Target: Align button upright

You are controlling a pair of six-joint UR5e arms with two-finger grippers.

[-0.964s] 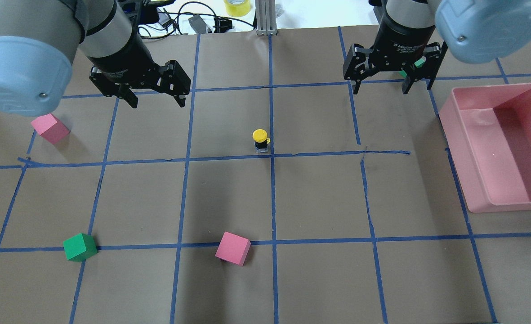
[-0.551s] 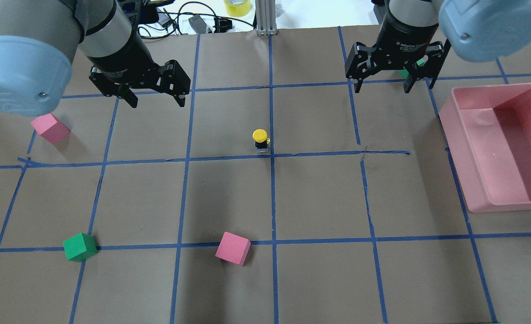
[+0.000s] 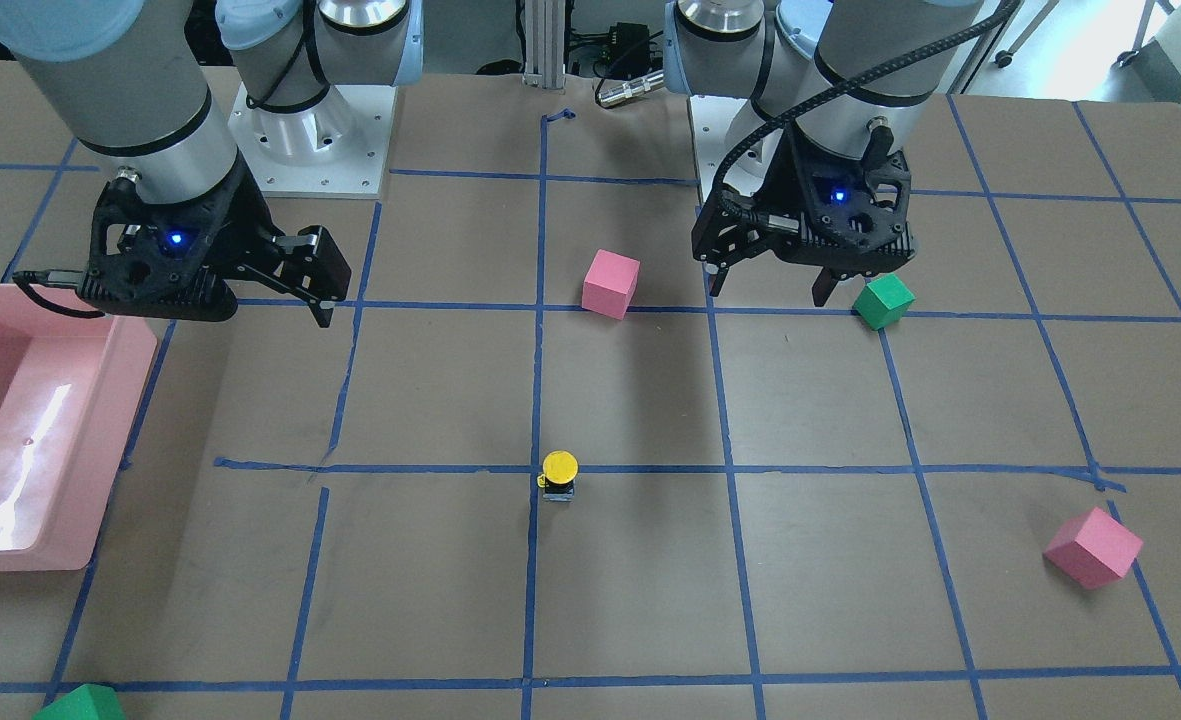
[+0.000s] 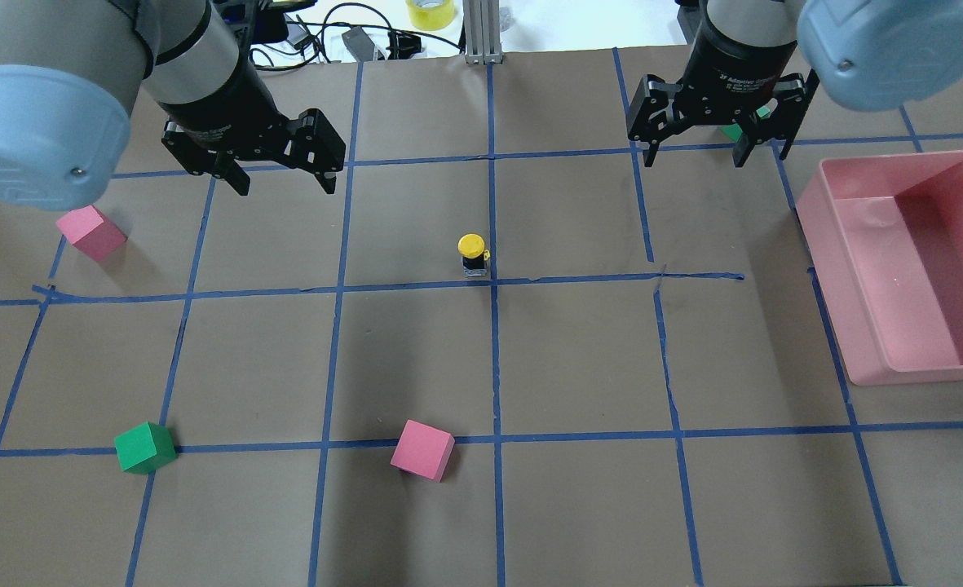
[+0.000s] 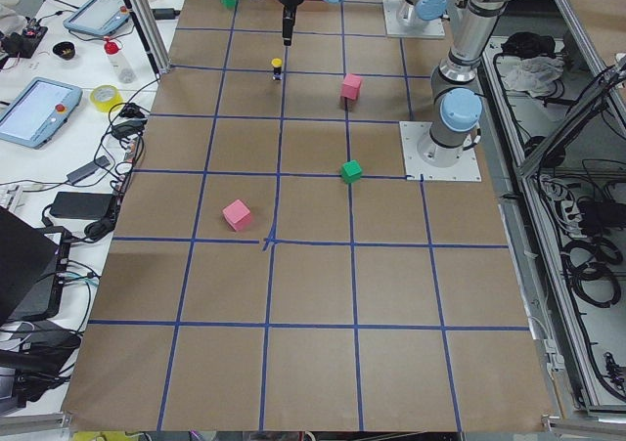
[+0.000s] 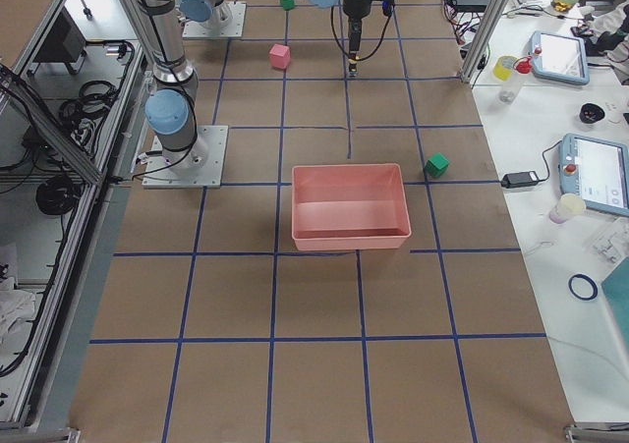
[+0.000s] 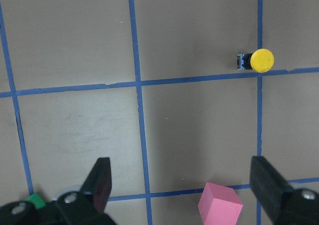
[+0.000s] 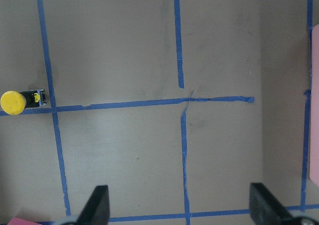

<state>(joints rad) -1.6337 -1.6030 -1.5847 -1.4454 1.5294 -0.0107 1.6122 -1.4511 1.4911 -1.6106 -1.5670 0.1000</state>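
While standing on its grey base just beside a tape crossing (image 4: 493, 282), the button (image 4: 473, 254) is pointing its yellow cap straight up, its long axis vertical. Farther back, the left gripper (image 4: 284, 186) and right gripper (image 4: 693, 161) are hovering well apart from it, both holding their jaws spread wide, gripping nothing.

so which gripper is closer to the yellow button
Left, slightly. The left gripper hangs open above the table on the button's left side; the right gripper hangs open a bit farther off on its right side.
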